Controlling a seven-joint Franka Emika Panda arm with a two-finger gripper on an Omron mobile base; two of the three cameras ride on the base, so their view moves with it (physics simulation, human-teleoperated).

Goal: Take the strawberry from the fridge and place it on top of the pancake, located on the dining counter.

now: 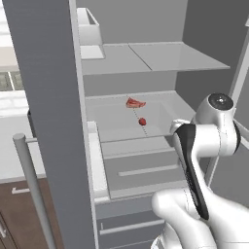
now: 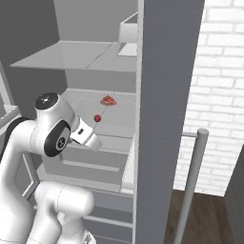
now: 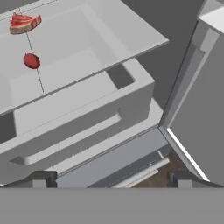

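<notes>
The white jointed robot arm with dark joints (image 1: 209,146) rises from the base, bends at a rounded elbow, and reaches forward and downward. Its wrist section (image 2: 86,136) angles down. The two-finger claw (image 3: 111,179) shows two small dark fingertips (image 3: 40,178) set wide apart at the bottom of the hand view, jaws fully spread with nothing between them.

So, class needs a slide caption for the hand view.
Open gripper looks into the fridge, strawberry on a shelf beside a red slab.
</notes>
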